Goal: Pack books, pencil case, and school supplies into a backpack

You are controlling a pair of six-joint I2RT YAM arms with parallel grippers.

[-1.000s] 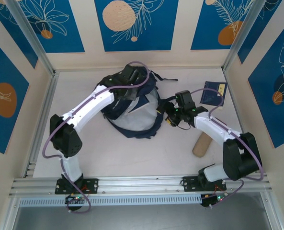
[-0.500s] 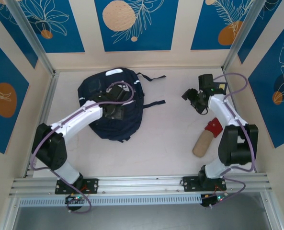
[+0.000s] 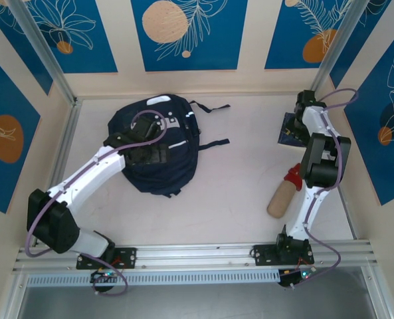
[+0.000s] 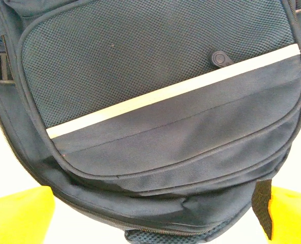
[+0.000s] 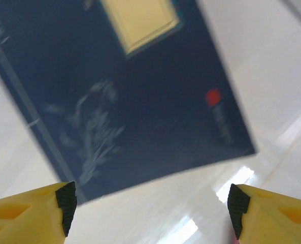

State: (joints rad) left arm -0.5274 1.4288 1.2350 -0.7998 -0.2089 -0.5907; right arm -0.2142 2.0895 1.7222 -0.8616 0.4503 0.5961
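— Pale table (image 3: 236, 199), blue-and-cream wall panels (image 3: 190, 33) on three sides. Where's the backpack (image 3: 180, 163)?

— Lying flat toward the back left of the table, black straps (image 3: 210, 106) trailing off its right side.

— And the left gripper (image 3: 147, 154)?

— Directly over the backpack's middle. In the wrist view its yellow fingers (image 4: 18, 216) stand at either edge of the picture, spread wide, pinching nothing. Below them is the backpack's front pocket with a white stripe (image 4: 170, 91) across it.

— The right gripper (image 5: 150, 208)?

— Far to the right of the backpack, by the back corner. Its jaws are parted and empty, hanging over a navy book (image 5: 140, 101) with a pale yellow label (image 5: 140, 18). The book lies flat on the table, well apart from the backpack.

— Anything else?

— A tan roll (image 3: 280, 198) with a red end, right of the backpack and nearer the table's front edge than the book.
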